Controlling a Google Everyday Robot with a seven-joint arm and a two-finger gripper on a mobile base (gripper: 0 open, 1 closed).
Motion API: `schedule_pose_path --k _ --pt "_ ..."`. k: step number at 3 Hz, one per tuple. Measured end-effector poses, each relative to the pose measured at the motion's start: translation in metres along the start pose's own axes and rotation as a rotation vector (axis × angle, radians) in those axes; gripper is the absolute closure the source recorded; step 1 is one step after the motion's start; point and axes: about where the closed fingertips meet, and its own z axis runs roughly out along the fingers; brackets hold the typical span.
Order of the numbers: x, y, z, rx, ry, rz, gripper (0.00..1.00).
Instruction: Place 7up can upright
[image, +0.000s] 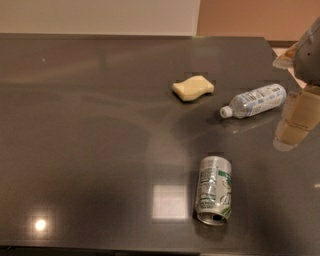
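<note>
The 7up can (214, 196) lies on its side on the dark glossy table (90, 130), near the front edge and right of centre. It is silver with green and white graphics, and its open top faces the front edge. My gripper (304, 62) is at the far right edge of the camera view, partly cut off, above the table. It is well behind and to the right of the can, apart from it, and holds nothing that I can see.
A clear plastic bottle (254, 101) with a white cap lies on its side just left of the gripper. A pale yellow sponge (193, 88) lies further left, behind the can. The table's far edge meets a wall.
</note>
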Motion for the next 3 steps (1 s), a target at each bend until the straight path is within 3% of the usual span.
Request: schedule_pose_path --k 1,2,3 --pt "0.0 0.0 0.0 0.0 0.0 0.0 0.0" --pt "0.003 0.011 0.0 0.036 -0.01 0.101 0.0" --pt "0.04 -0.001 0.014 0.073 0.047 0.321 0.0"
